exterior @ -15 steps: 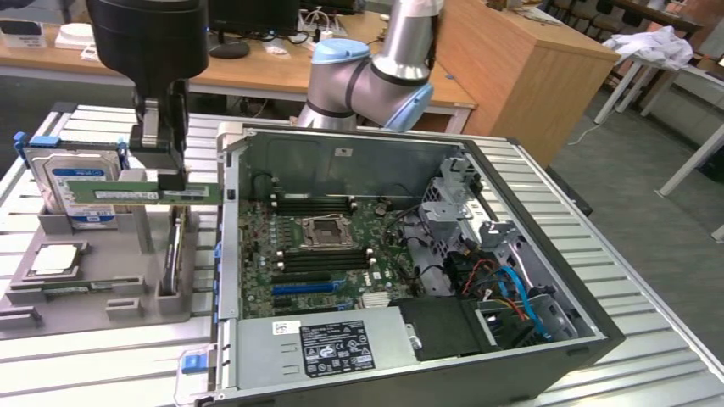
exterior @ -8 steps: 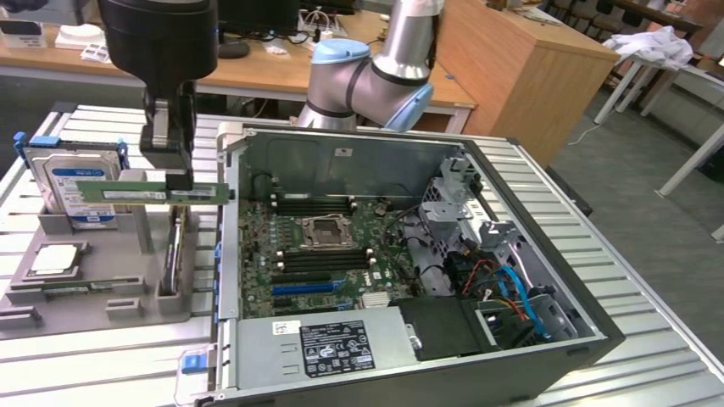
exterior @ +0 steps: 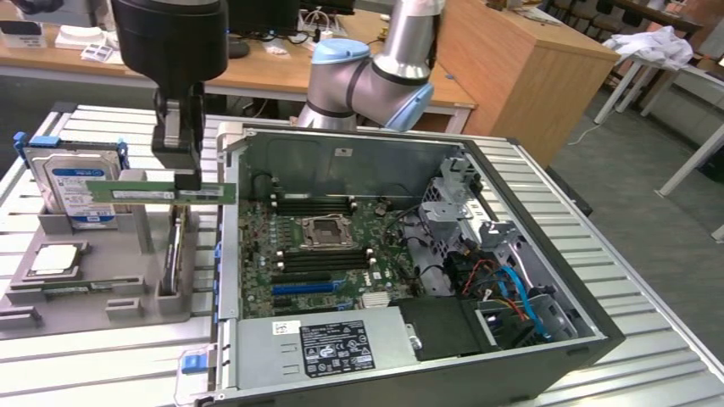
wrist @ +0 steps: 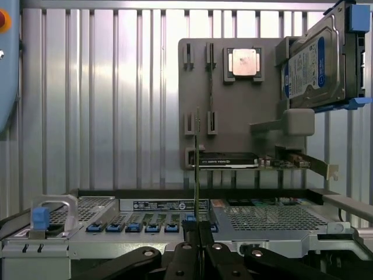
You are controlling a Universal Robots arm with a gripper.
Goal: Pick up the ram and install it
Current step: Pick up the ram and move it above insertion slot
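Ram (exterior: 136,192) hanging level in the upper left of the exterior view, above the grey parts tray (exterior: 114,284) and beside the open computer case (exterior: 588,335), not yet over the motherboard (exterior: 283,271). Being clamped by the gripper (exterior: 185,180), jaws shut on the upper long edge right of the middle, so overhanging more toward the exterior view's left. In the wrist view, the ram (wrist: 197,169) showing edge-on as a thin line rising out of the closed gripper (wrist: 198,259).

Judging by looks: handling as light and stiff, yet thin and brittle, likely cracking under twist or sideways push. Best gripping on the bare long edge near the middle, keeping off the chips and the contact edge.

Reading very little. White sticker on the ram too small to make out. Blue label on the hard drive (exterior: 70,191) and black label on the power supply (exterior: 337,343) carrying print, none of it legible.
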